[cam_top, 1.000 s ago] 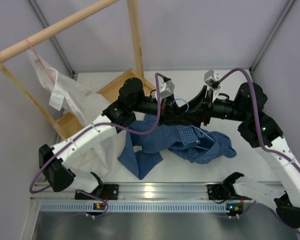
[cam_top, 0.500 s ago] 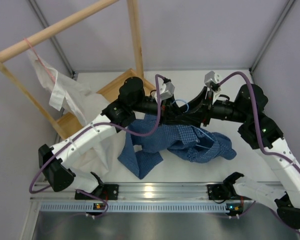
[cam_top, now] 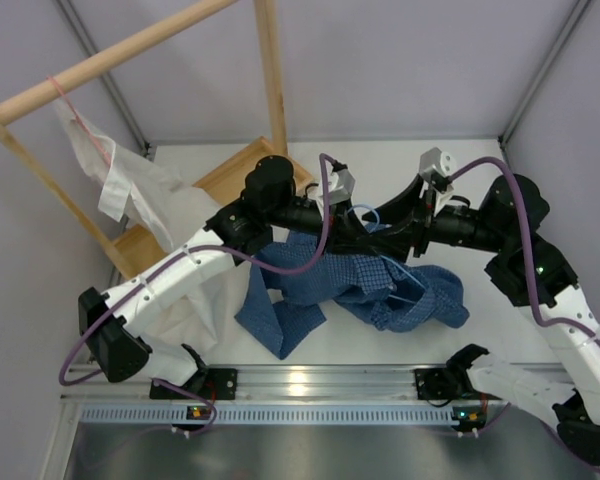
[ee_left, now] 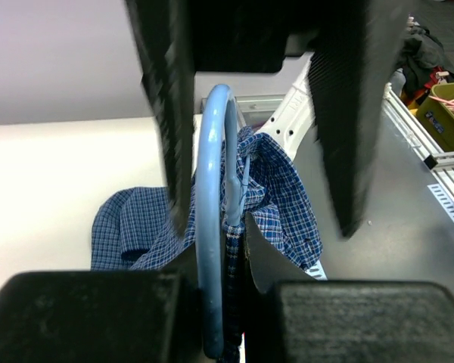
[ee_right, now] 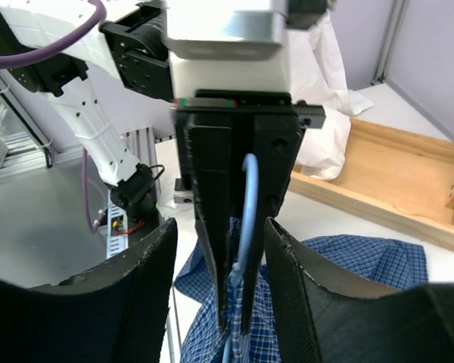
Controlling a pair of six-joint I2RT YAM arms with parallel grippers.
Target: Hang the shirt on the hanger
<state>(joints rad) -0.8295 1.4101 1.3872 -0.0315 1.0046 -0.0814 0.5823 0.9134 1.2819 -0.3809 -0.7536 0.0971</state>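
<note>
The blue checked shirt lies bunched on the table under both grippers, partly lifted at the middle. The light-blue wire hanger pokes its hook up out of the cloth. My left gripper is shut on the hanger just below the hook, with a fold of shirt pinched beside the wire. My right gripper faces it, open. In the right wrist view its fingers straddle the left gripper's closed fingers and the hanger. The hanger's triangle is partly hidden in the cloth.
A wooden rack stands at the back left, with a slanted rod, an upright post and a base frame. A pinkish-red hanger on the rod carries a white garment. An aluminium rail runs along the near edge.
Both arms have shifted a little to the right, the right arm's elbow most. The hanger hook and lifted shirt stayed about where they were. The left gripper's hold is unchanged.
</note>
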